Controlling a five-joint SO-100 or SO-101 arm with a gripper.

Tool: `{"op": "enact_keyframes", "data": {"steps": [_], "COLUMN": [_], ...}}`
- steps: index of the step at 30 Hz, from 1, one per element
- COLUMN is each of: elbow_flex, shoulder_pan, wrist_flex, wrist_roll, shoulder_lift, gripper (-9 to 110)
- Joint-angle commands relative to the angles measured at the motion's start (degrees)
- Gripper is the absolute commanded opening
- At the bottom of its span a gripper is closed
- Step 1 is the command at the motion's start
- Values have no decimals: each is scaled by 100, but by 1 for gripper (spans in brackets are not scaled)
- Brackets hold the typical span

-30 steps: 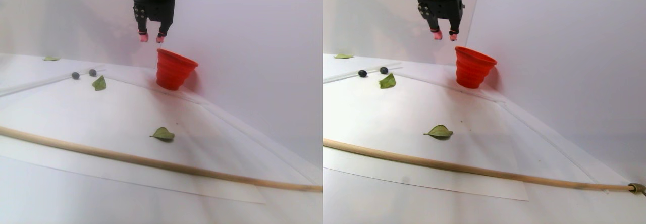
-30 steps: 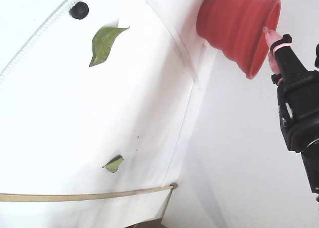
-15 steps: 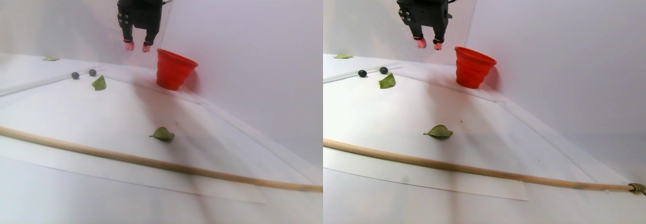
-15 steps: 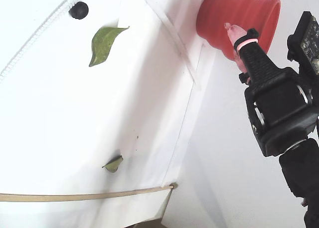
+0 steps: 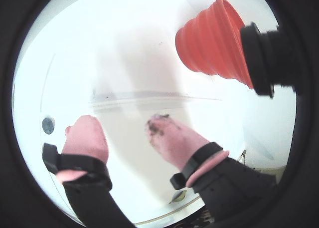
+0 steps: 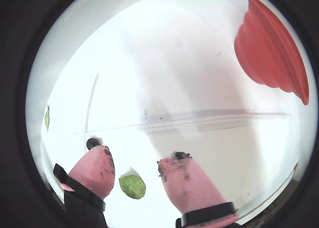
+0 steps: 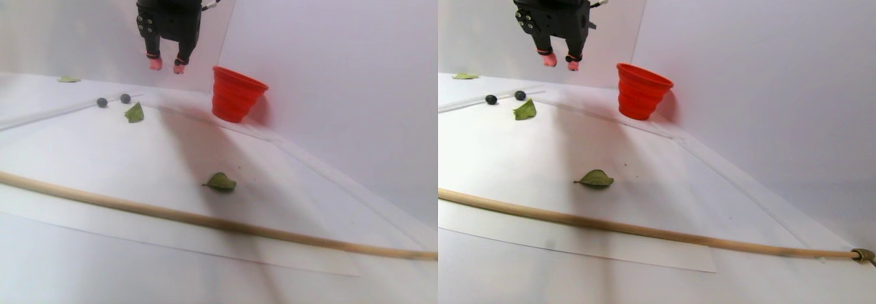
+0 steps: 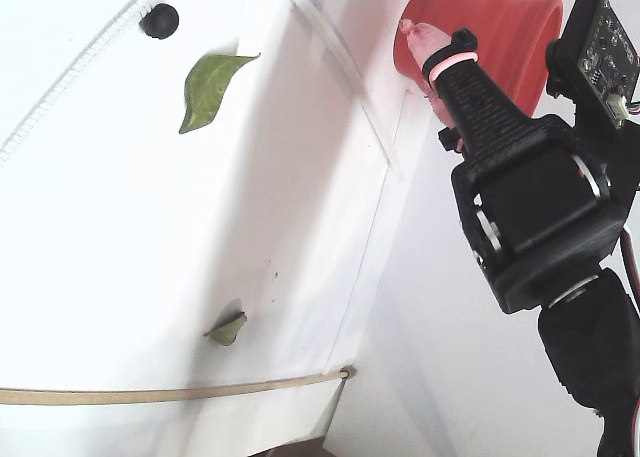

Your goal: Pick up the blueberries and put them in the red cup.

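White table (image 7: 82,146) and white walls, evenly lit. Red cup (image 7: 236,95), ribbed, upright at the far edge beside the wall. Two blueberries (image 7: 102,103) close together on the table near a clear strip, well to the left of the cup in the stereo pair view; one green leaf (image 7: 135,113) just beside them, another leaf (image 7: 220,181) nearer the front. Wooden dowel (image 7: 205,220) lying across the foreground. Gripper (image 7: 166,65) black with pink fingertips (image 6: 184,180), in the air between berries and cup; fingers spread, nothing between them.
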Motion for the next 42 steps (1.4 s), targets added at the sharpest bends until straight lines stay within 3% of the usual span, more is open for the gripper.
{"op": "enact_keyframes", "data": {"steps": [1, 42], "elbow_flex": [-114, -202], "shoulder_pan": [-123, -914], "wrist_flex": [-9, -729], "wrist_roll": [79, 264], "shoulder_lift": [290, -896], "gripper": [18, 20]}}
